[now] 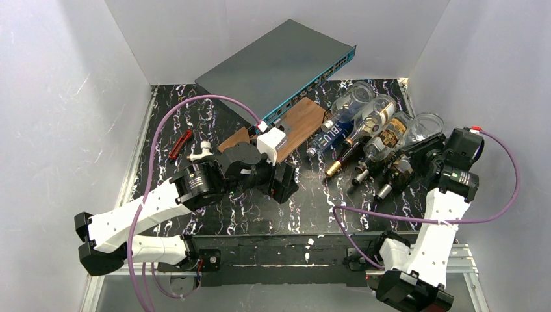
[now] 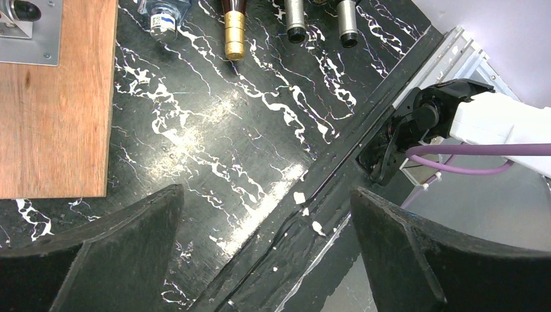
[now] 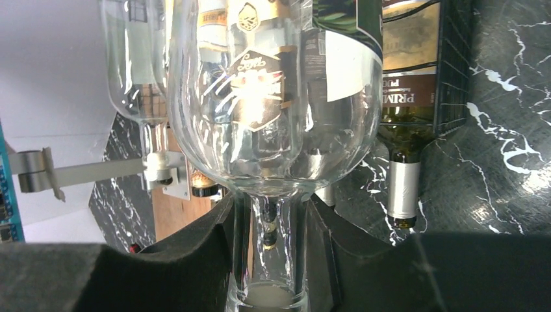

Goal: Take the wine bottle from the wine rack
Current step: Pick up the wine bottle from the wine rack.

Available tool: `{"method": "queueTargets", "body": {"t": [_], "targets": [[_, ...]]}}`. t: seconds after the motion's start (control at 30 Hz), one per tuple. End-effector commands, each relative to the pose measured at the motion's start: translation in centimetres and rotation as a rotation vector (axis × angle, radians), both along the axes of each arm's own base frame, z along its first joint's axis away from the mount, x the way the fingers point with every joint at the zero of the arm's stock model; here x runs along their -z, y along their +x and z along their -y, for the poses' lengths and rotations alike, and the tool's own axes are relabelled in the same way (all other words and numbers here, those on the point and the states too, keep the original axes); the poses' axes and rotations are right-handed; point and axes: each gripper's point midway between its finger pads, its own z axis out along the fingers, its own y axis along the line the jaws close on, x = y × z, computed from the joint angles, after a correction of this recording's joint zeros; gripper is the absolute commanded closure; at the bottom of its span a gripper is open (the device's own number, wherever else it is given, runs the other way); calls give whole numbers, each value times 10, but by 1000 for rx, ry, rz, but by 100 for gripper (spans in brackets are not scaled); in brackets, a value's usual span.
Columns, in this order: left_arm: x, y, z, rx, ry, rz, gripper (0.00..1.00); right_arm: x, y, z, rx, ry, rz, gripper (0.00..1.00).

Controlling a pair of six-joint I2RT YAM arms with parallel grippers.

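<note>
Several bottles lie side by side at the back right, necks toward me. My right gripper [image 3: 271, 227] is shut on the neck of the clear glass wine bottle [image 3: 273, 97], the rightmost one [image 1: 427, 125] in the top view, where the right gripper [image 1: 410, 164] sits at its near end. A black grid of the wine rack [image 3: 458, 78] shows behind a green bottle [image 3: 403, 97]; whether the clear bottle rests on the rack I cannot tell. My left gripper [image 2: 266, 195] hangs open and empty over the table's near edge, mid-table [image 1: 286, 182].
A grey network switch [image 1: 279, 62] leans on a brown wooden board [image 1: 300, 122] at the back centre. A red tool [image 1: 180, 144] lies at the left. A gold-capped bottle [image 2: 234, 29] and a blue-labelled bottle [image 1: 333, 134] lie left of the held one. White walls enclose the table.
</note>
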Motion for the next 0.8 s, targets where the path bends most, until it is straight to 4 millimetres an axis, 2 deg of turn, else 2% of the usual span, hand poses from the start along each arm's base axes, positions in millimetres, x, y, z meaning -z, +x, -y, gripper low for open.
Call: {"method": "queueTargets", "body": {"t": [0.0, 0.2, 0.47, 0.77], "targets": [[-11, -2, -4, -1, -32, 20, 1, -113, 27, -5, -115, -186, 396, 99], [-13, -1, -5, -5, -31, 28, 1, -127, 29, -15, -186, -207, 443, 99], [-13, -1, -4, -3, -34, 25, 1, -123, 35, -31, -304, -200, 445, 99], [-11, -1, -5, -10, -32, 20, 1, -123, 41, -59, -495, -239, 467, 99]]}}
